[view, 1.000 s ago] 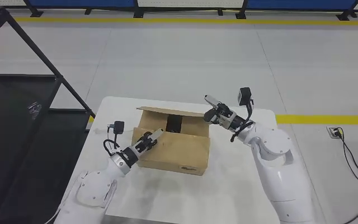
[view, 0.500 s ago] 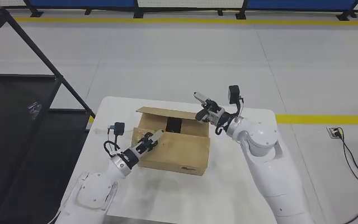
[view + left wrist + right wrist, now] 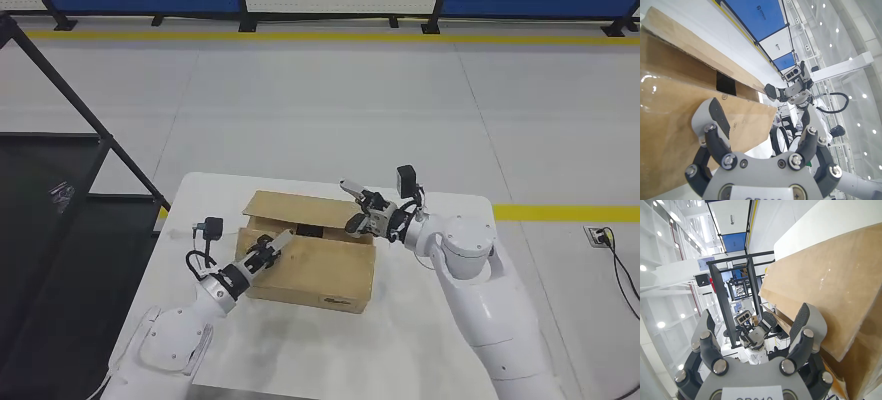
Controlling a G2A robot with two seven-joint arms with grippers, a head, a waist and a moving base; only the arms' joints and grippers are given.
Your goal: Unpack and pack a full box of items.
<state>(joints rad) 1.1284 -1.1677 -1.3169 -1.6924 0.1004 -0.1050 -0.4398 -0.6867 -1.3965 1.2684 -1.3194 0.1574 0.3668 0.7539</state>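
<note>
A brown cardboard box (image 3: 318,268) stands in the middle of the white table (image 3: 420,330). Its near long flap is folded nearly flat and the far one is still partly raised, with an open gap (image 3: 309,231) left between them. My left gripper (image 3: 268,247) is open at the box's near left corner, one finger (image 3: 718,115) lying against the near flap. My right gripper (image 3: 352,205) is open at the far right edge, one finger (image 3: 800,321) resting on the far flap (image 3: 819,281). The box's contents are hidden.
A black metal frame (image 3: 90,130) stands off the table's left side. Bare table lies in front of the box (image 3: 330,350) and to its right. In each wrist view the other arm's gripper shows farther off across the box.
My right gripper has moved left and down with the far flap, folding it over the box and narrowing the opening. The left gripper has stayed on the near flap.
</note>
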